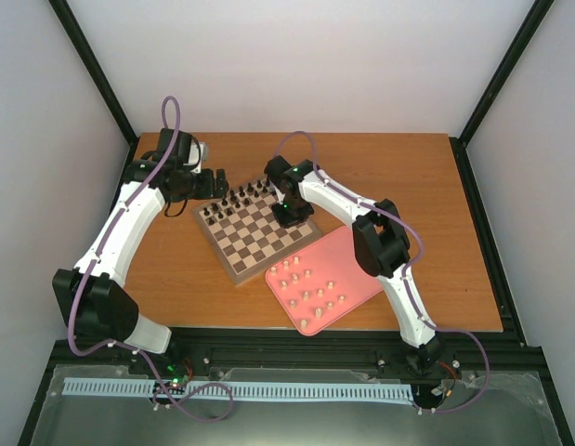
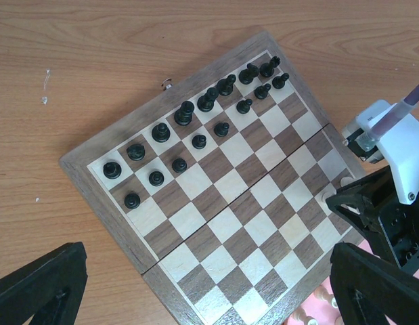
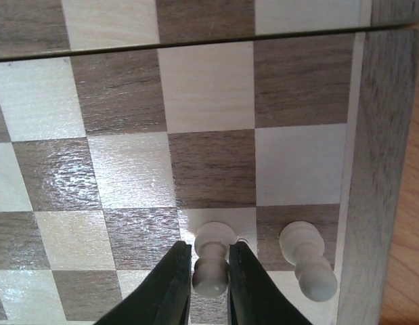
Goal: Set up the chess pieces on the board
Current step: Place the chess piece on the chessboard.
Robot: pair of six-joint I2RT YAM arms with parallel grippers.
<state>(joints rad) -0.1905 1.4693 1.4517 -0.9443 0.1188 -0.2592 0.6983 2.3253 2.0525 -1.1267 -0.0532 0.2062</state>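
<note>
2 pale chess pieces [image 3: 305, 257] stand on the board [image 3: 206, 88], 1 between right tool [image 3: 210, 250] fingers.

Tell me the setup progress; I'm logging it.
Done: black pieces lined up, one pale piece standing by the board's edge. In hand: right gripper pinches a second pale piece beside it. Left: roughly a dozen pale pieces on the pink tray.

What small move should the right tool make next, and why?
Probably ease the right tool open and lift straight up: its fingers pinch a pale piece that seems to stand on a light square of the board, beside a second pale piece by the border.
</note>
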